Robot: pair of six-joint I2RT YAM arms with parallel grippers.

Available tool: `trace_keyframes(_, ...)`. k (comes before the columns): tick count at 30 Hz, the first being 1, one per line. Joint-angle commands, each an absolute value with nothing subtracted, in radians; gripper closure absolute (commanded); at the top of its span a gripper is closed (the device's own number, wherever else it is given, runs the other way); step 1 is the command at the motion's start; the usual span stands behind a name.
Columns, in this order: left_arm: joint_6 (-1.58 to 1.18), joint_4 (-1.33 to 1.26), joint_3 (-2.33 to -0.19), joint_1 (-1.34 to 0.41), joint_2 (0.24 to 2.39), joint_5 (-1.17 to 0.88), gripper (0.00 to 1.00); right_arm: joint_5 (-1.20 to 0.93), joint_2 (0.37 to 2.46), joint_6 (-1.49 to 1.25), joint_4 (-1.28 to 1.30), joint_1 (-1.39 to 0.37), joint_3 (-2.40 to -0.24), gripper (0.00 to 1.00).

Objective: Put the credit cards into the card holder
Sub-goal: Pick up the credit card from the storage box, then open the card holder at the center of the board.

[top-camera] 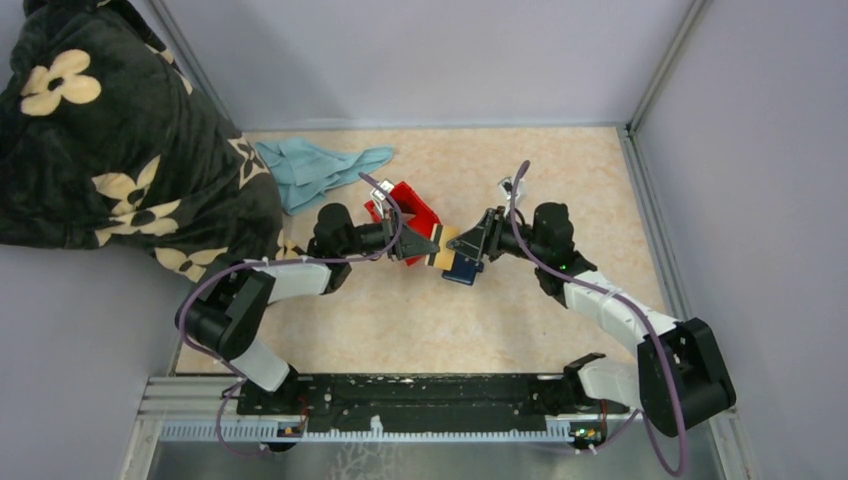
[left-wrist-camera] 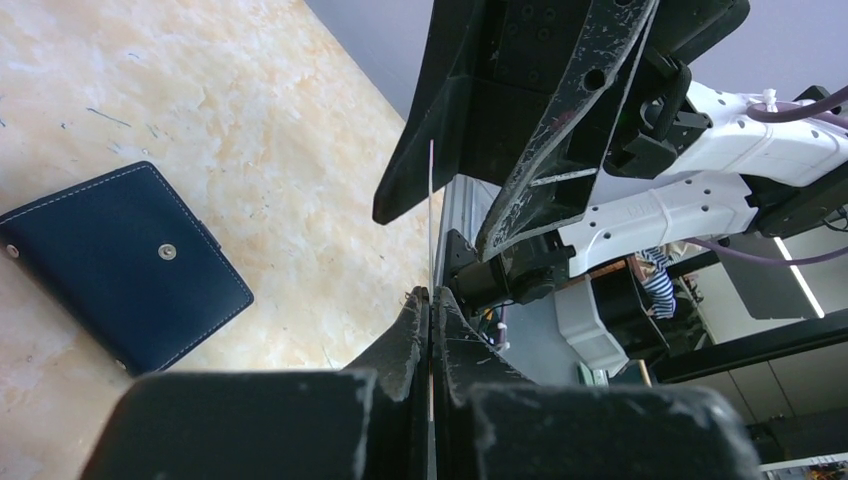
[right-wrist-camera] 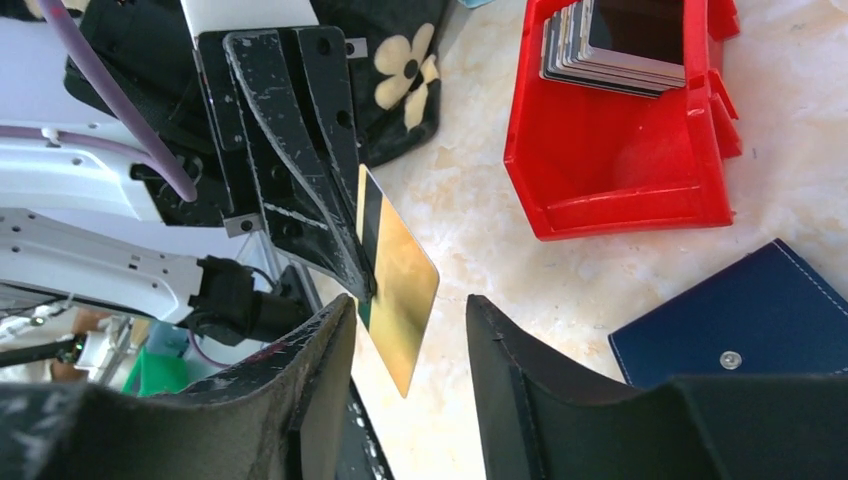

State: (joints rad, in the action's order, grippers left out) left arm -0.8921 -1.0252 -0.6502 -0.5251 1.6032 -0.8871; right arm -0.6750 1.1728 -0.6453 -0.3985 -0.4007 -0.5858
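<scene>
**Above a beige marbled table (top-camera: 450, 320), one card sits between two sets of fingers**

The thin gold plastic card (right-wrist-camera: 400, 285), dark-striped along one side, is held in the air over the table. The left fingers (left-wrist-camera: 431, 310) pinch one end of it, pressed flat against its two faces. It looks light, stiff and glossy, so probably slippery. Seen edge-on it is a bare line, so I judge the safe hold to be on the broad faces at the free end, clear of the left tips. The right fingers (top-camera: 474, 240) are spread, one on each side of that free end, and neither visibly touches it.

Just below lies the small navy stitched wallet (right-wrist-camera: 760, 310), flat on the table and closed, with its metal snap facing up. It would need opening before any card goes in. Further out, the red plastic bin (right-wrist-camera: 620, 170) holds a stack of further cards (right-wrist-camera: 600, 65) lying flat. A pale blue cloth (top-camera: 315, 168) and a dark flowered fabric (top-camera: 110, 150) lie at the far left.
</scene>
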Motion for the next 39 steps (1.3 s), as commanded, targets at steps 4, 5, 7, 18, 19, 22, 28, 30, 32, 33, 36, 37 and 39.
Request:
trace_keyframes(4,-0.935,-1.122,-0.664,-0.539,1.636,-0.874,1.0,-0.712,1.214,-0.693,-0.551,-0.41,-0.569,0.59)
trace_keyframes(5,-0.942,-1.132,-0.664,-0.541,1.64,-0.874,1.0,-0.712,1.217,-0.697,-0.557,-0.412,-0.567,0.59)
trace_keyframes(7,-0.953,-1.146,-0.67,-0.541,1.648,-0.877,1.0,-0.71,1.221,-0.706,-0.578,-0.416,-0.56,0.61)
trace_keyframes(18,-0.971,-1.117,-0.678,-0.543,1.677,-0.839,0.76,-0.73,1.225,-0.775,-0.647,-0.42,-0.54,1.0)
trace_keyframes(19,-0.955,-1.088,-0.677,-0.543,1.673,-0.828,0.72,-0.72,1.214,-0.771,-0.621,-0.42,-0.542,1.0)
trace_keyframes(22,-0.884,-0.991,-0.672,-0.543,1.658,-0.776,0.64,-0.679,1.166,-0.729,-0.512,-0.42,-0.552,1.0)
trace_keyframes(28,-0.799,-0.821,-0.653,-0.542,1.629,-0.617,0.59,-0.52,1.067,-0.634,-0.233,-0.42,-0.581,1.0)
trace_keyframes(30,-0.773,-0.77,-0.647,-0.543,1.62,-0.568,0.59,-0.446,1.034,-0.601,-0.134,-0.421,-0.593,1.0)
trace_keyframes(32,-0.748,-0.721,-0.639,-0.544,1.612,-0.527,0.59,-0.38,1.005,-0.572,-0.054,-0.422,-0.6,1.0)
trace_keyframes(33,-0.736,-0.703,-0.635,-0.546,1.61,-0.512,0.59,-0.348,0.996,-0.56,-0.019,-0.423,-0.602,1.0)
trace_keyframes(36,-0.696,-0.653,-0.628,-0.561,1.608,-0.475,0.6,-0.257,0.982,-0.532,0.07,-0.437,-0.608,1.0)
trace_keyframes(37,-0.678,-0.63,-0.634,-0.568,1.611,-0.465,0.6,-0.229,0.982,-0.525,0.099,-0.447,-0.611,1.0)
trace_keyframes(39,-0.633,-0.569,-0.655,-0.589,1.621,-0.442,0.61,-0.172,0.986,-0.515,0.162,-0.472,-0.624,1.0)
